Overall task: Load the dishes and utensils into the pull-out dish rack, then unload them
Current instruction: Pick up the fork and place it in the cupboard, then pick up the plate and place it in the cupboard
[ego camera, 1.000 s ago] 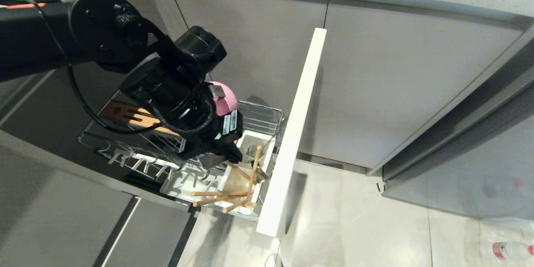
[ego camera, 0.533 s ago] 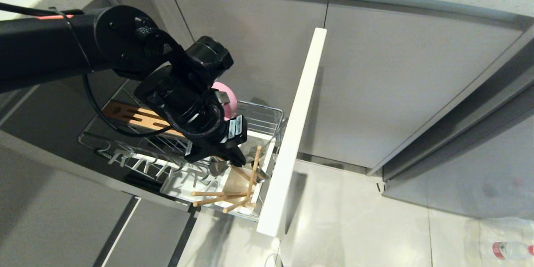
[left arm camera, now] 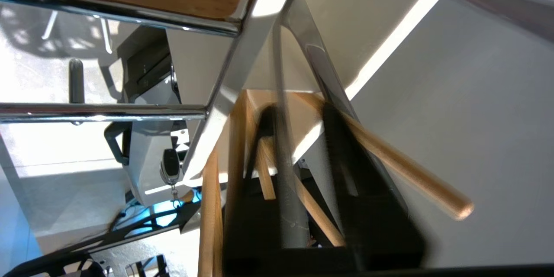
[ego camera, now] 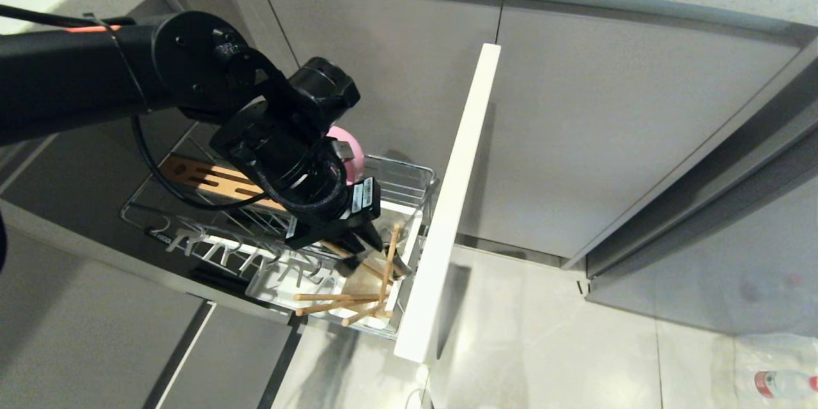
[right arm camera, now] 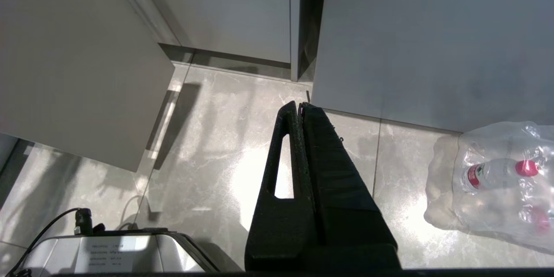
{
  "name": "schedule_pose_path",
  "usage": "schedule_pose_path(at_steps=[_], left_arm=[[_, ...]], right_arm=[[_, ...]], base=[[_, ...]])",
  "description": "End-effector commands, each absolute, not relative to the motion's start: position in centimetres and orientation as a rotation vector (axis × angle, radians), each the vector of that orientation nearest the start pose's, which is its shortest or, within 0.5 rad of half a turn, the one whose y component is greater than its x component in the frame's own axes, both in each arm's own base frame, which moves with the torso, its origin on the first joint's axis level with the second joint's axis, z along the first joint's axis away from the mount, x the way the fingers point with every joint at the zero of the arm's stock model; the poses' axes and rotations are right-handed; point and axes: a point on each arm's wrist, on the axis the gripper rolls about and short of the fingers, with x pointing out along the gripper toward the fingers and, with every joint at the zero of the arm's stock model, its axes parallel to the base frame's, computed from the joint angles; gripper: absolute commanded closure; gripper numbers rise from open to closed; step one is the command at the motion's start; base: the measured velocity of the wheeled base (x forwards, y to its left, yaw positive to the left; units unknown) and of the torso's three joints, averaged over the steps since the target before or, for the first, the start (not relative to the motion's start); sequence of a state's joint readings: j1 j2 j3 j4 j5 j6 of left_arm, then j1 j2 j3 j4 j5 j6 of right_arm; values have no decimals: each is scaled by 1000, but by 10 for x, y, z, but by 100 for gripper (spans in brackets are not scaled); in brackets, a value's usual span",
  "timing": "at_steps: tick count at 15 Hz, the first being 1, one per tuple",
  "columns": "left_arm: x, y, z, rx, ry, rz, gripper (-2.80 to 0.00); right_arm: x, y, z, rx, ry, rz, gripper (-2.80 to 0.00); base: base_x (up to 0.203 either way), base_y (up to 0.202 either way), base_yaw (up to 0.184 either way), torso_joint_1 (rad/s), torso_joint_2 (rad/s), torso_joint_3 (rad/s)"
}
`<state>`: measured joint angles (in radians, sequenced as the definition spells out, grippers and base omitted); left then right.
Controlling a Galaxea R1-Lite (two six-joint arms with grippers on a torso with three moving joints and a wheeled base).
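Note:
The pull-out dish rack (ego camera: pixel 409 174) stands drawn out, with a brown wooden strip (ego camera: pixel 204 179) and a white utensil caddy (ego camera: pixel 412 230). A pink bowl (ego camera: pixel 351 152) sits in the rack, mostly hidden behind my left wrist. My left gripper (ego camera: pixel 358 249) reaches down into the caddy. In the left wrist view its jaws (left arm camera: pixel 298 114) stand a little apart, open, with the grey fork handle (left arm camera: pixel 283 181) and a chopstick (left arm camera: pixel 311 207) running between them. More wooden chopsticks (ego camera: pixel 332 298) lean across the caddy. My right gripper (right arm camera: pixel 301 106) hangs shut over the floor.
The rack's narrow white cabinet front (ego camera: pixel 457 192) stands just right of the caddy. Grey cabinet doors close the back. A shrink-wrapped pack of water bottles (right arm camera: pixel 497 177) lies on the tiled floor at the right. Part of my own base (right arm camera: pixel 121 251) shows below the right gripper.
My left arm has pushed a little further right and down into the caddy. Its jaws, shut before, have parted.

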<state>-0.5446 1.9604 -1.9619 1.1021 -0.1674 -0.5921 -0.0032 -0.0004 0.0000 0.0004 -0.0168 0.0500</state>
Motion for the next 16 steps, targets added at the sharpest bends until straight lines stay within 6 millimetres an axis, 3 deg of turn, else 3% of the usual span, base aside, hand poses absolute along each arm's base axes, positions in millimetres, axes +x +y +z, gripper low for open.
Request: schedule_pose_path(at_steps=[1, 7, 15, 16], left_arm=[[284, -176, 262, -301, 1249, -284, -280], [280, -174, 268, -307, 1231, -291, -280], [235, -146, 322, -350, 1064, -351, -280], [228, -142, 328, -353, 1044, -353, 0]], right_arm=[[-23, 0, 75, 51, 1, -20, 0], [-23, 0, 75, 51, 1, -20, 0], [-23, 0, 75, 51, 2, -20, 0], [-23, 0, 75, 51, 1, -20, 0]], base=[[0, 0, 0, 0, 0, 0], [0, 0, 0, 0, 0, 0], [0, 0, 0, 0, 0, 0], [0, 0, 0, 0, 0, 0]])
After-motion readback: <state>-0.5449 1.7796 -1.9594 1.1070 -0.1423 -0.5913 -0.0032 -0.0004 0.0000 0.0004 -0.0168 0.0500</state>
